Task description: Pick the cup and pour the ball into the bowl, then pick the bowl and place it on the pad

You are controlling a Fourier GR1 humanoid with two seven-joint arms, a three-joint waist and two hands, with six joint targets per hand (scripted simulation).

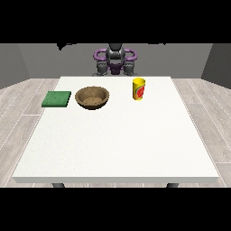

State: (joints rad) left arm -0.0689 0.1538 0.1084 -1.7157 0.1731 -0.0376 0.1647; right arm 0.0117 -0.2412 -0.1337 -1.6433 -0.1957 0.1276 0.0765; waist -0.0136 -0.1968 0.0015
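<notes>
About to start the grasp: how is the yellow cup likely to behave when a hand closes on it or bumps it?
The yellow cup stands upright and is taller than wide, so a sideways nudge near its rim could probably tip it. On its side, its round wall would likely let it roll across the table. It looks stiff, so it should probably hold its shape when grasped.

1. A large white table (117, 149) stood in front of the robot (115, 59).
2. A round brown wooden bowl (92, 97) sat on the table, on the robot's half.
3. A flat green square pad (57, 99) lay just beside the bowl, at the view's left.
4. A yellow cup (139, 89) stood upright at the bowl's other side, near it but apart.
</notes>
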